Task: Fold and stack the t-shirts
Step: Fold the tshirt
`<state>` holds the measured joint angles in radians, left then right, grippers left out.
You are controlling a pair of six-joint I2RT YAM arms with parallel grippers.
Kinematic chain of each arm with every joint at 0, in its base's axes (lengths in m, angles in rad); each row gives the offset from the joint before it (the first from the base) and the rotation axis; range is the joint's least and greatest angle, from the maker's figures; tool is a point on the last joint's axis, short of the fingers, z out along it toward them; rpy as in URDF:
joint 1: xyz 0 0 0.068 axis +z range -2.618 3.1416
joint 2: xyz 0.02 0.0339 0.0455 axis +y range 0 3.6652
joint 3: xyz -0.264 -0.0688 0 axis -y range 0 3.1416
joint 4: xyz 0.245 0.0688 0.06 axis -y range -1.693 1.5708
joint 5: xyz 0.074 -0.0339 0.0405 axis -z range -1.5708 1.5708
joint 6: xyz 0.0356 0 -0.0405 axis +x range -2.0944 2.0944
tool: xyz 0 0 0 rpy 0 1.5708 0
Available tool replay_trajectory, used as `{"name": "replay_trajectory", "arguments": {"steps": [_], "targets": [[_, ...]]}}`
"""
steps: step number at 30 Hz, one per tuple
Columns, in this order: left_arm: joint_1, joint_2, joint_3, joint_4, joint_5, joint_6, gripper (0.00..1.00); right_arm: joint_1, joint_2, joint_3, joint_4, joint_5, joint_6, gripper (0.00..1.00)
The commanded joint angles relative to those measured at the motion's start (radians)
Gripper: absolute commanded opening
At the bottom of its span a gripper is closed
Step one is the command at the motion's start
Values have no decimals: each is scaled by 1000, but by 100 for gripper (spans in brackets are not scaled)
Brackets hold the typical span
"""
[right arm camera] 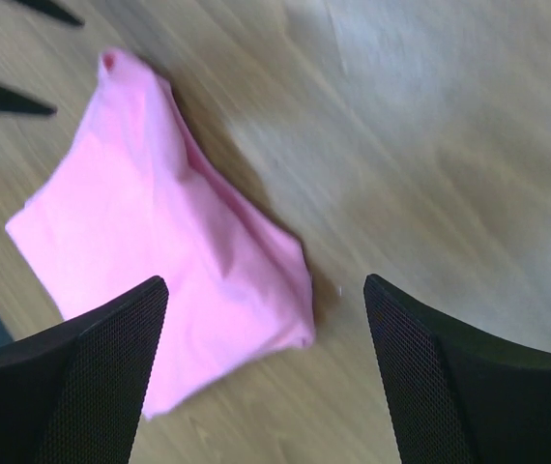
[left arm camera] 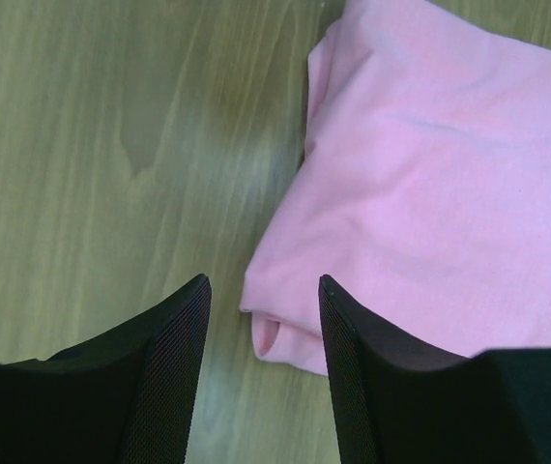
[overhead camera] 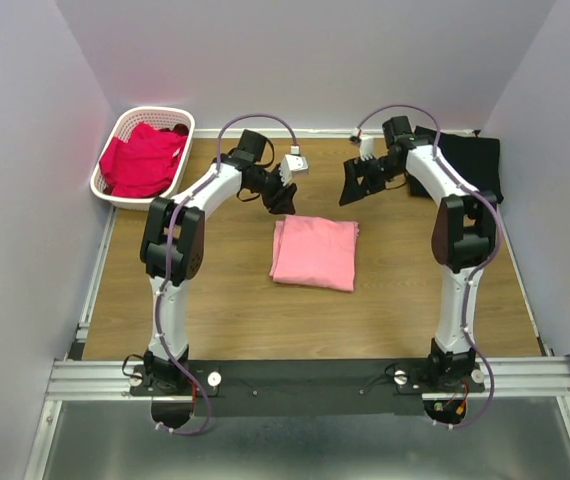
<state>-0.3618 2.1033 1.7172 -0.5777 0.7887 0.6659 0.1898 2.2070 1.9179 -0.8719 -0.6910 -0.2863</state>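
Observation:
A light salmon-pink t-shirt (overhead camera: 315,252) lies folded into a rectangle in the middle of the wooden table (overhead camera: 215,290). My left gripper (overhead camera: 285,203) hovers open just over its far left corner; in the left wrist view that corner of the pink shirt (left arm camera: 430,193) shows between and beyond the empty left gripper (left arm camera: 264,282). My right gripper (overhead camera: 348,196) hangs open above the far right corner. From the right wrist, the pink shirt (right arm camera: 159,232) lies below the wide, empty right gripper (right arm camera: 265,281). A black t-shirt (overhead camera: 473,160) lies at the back right. Magenta-red t-shirts (overhead camera: 143,160) are heaped in the basket.
A white slotted basket (overhead camera: 165,110) stands at the back left corner. Grey walls close in the table on three sides. A metal rail (overhead camera: 305,378) carrying both arm bases runs along the near edge.

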Motion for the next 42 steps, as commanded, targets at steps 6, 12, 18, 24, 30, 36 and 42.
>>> {"name": "replay_trajectory", "arguments": {"steps": [6, 12, 18, 24, 30, 36, 42], "targets": [[9, 96, 18, 21, 81, -161, 57, -18, -24, -129, -22, -54, -36, 79], [9, 126, 19, 41, 67, -200, 52, -18, 22, -135, -22, -74, -34, 68], [11, 146, 24, 45, 72, -221, 42, -18, 30, -161, -22, -68, -42, 63], [11, 147, 18, 59, 55, -241, 45, -18, 31, -166, -22, -65, -50, 55], [26, 97, -22, 71, 96, -242, 5, -19, 17, -155, -22, -70, -44, 34], [70, -22, -96, 75, 132, -220, 0, -18, -32, -116, -22, -87, -14, 0], [95, -71, -134, 79, 113, -215, 0, -18, -47, -85, -22, -104, 9, 0]]}}
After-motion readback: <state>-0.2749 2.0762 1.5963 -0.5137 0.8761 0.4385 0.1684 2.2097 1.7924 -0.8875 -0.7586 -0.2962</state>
